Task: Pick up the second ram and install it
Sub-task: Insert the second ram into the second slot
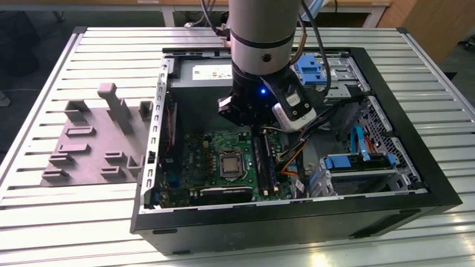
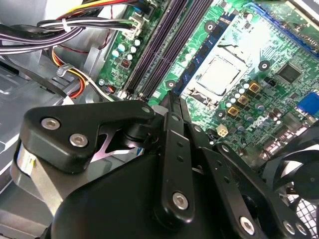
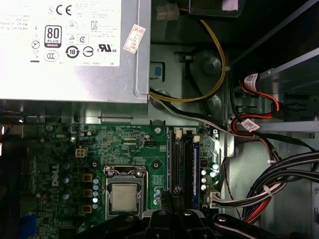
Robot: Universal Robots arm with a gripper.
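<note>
So the arm (image 1: pixel 260 33) is reaching straight down into the open PC case (image 1: pixel 297 222), which sits on the slatted table (image 1: pixel 82 222). In the second wrist view the gripper (image 2: pixel 173 99) has its fingers pinched down to a narrow gap. The tips hang right at the end of the long black slots (image 2: pixel 157 45) on the motherboard (image 2: pixel 304 50). Honestly can't tell if anything is clamped between them.

In the exterior view there's a long dark stick standing along those slots, at 6 o'clock from the wrist. That looks like the second ram (image 1: pixel 258 158), but I can't say whether it's fully seated. The CPU socket (image 1: pixel 231 166) is just at 9 o'clock of it.

The silver power supply (image 1: pixel 208 72) sits at 12 o'clock inside the case, and the blue drive cage (image 1: pixel 356 164) is around 4 o'clock. The grey moulded holder (image 1: pixel 89 144) is out on the table at 9 o'clock from the case, well apart from the gripper. Bundled cables (image 3: pixel 279 174) run beside the slots, on the side away from the socket.
</note>
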